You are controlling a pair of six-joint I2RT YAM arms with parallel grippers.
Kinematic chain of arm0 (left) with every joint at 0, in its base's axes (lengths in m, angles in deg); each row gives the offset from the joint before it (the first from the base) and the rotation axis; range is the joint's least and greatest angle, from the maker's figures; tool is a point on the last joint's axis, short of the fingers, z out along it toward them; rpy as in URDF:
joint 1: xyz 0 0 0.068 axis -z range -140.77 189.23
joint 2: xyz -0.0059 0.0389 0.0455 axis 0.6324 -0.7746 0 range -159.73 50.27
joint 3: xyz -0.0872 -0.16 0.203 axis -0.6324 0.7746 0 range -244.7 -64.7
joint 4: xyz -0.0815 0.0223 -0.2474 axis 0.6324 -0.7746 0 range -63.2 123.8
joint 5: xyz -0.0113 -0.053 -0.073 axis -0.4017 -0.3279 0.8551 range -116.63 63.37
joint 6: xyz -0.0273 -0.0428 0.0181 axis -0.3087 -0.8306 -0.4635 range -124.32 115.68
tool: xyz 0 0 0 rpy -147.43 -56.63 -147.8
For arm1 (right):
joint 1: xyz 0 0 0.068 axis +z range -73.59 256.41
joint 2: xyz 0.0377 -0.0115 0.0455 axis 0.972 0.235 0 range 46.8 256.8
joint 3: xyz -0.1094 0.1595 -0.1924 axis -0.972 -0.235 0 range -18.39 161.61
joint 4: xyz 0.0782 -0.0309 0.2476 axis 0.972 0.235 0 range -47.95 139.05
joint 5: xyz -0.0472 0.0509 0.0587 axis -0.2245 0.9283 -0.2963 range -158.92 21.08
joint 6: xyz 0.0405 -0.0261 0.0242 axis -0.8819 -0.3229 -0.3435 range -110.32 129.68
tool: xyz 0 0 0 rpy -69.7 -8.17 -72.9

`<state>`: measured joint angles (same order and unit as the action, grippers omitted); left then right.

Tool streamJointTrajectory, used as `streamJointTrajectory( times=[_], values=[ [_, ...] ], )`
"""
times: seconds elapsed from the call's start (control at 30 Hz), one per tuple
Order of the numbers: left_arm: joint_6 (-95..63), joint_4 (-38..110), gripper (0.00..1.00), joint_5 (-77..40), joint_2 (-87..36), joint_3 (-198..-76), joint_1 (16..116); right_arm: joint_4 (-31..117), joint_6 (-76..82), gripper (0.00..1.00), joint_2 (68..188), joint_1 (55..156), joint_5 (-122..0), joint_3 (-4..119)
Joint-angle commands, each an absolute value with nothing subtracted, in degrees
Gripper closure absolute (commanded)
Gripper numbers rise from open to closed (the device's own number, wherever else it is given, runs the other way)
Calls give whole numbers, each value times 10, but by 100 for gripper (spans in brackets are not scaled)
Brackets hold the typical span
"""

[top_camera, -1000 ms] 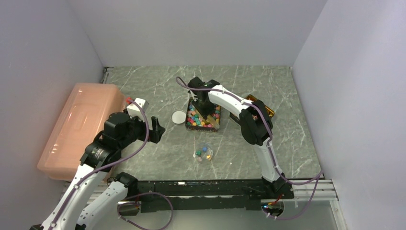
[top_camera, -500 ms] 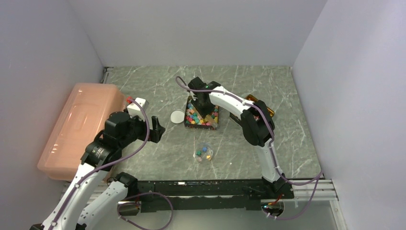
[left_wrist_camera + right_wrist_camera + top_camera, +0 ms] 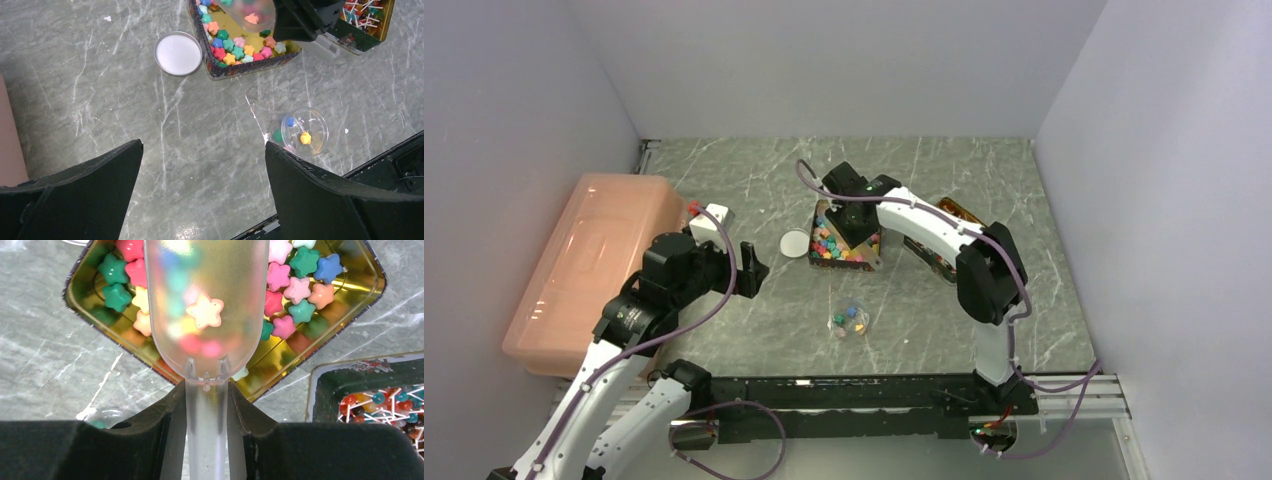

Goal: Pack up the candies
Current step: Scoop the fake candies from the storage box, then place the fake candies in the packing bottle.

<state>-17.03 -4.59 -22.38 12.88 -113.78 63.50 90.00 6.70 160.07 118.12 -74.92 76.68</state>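
Observation:
Star-shaped candies [image 3: 295, 290] in pink, green, blue and orange fill a square gold tin [image 3: 372, 285], also seen in the top view [image 3: 871, 262]. My right gripper [image 3: 206, 405] is shut on the handle of a translucent scoop [image 3: 206, 270], held over the tin with a pale star candy [image 3: 205, 311] and blurred others in its bowl. A small clear jar [image 3: 304, 132] with a few candies lies on the table nearer me. My left gripper [image 3: 203, 150] is open and empty above bare table, left of the jar.
A round white lid [image 3: 178, 46] lies left of the tin. A second tin [image 3: 370, 390] of small stick sweets stands right of it. A large pink lidded box [image 3: 594, 265] fills the left side.
My right arm's elbow has swung to the right and the wrist has turned, with the scoop staying over the tin. The left arm has not moved.

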Motion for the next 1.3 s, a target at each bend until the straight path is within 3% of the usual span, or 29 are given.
streamJointTrajectory(
  times=[0.0,0.77,1.27],
  values=[
    [-165,-30,1,-221,129,-1138,631,901,66,100,1544,1191,-765,758],
    [-168,-32,1,-228,143,-1137,631,1059,-26,100,1297,1316,-771,628],
    [-167,-29,1,-219,147,-1137,631,1178,-133,100,1209,1406,-743,563]
  ],
)
